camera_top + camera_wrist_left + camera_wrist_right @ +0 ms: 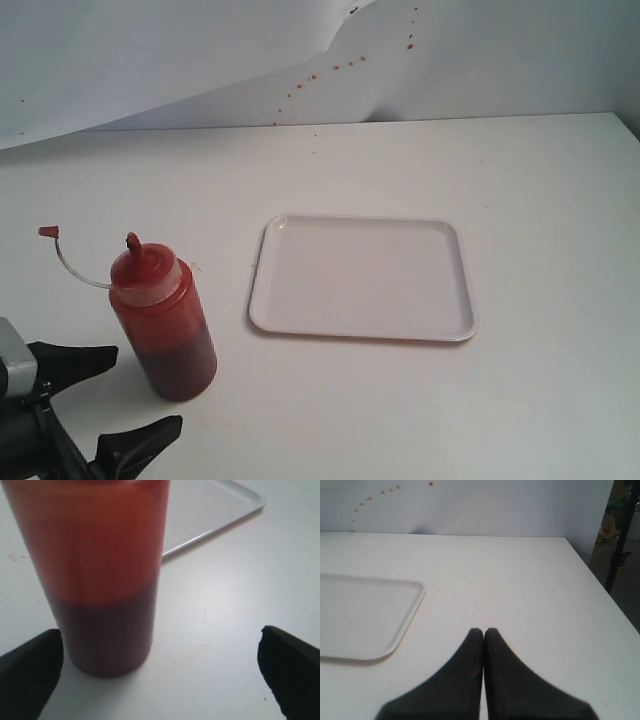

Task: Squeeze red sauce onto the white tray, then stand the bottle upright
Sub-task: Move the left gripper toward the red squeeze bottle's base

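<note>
Bottle: the bottle [165, 320] stands upright on the white surface [540, 200], left of the white tray [362, 275] and apart from it.
Bottle wall: plain translucent plastic, stained orange-red above.
Red sauce: the red sauce [178, 360] fills the lower part of the bottle, dark and thick, as the left wrist view shows well [107, 630].
Nozzle: the red conical nozzle [134, 243] points up. Its small red cap [47, 231] hangs off to the side on a thin tether [80, 272].
White tray: it lies flat near the middle of the surface, and its floor is plain white.
Left gripper: the left gripper [148, 388] is low, just beside the foot of the bottle. Its jaws are wide apart, and the bottle stands just before the gap, nearer to one jaw.
Right gripper: the right gripper [483, 631] is over bare surface beside the tray edge [360, 615]. Its jaws are pressed together and grip nothing.
Backdrop: white paper [330, 68] with small red specks.
</note>
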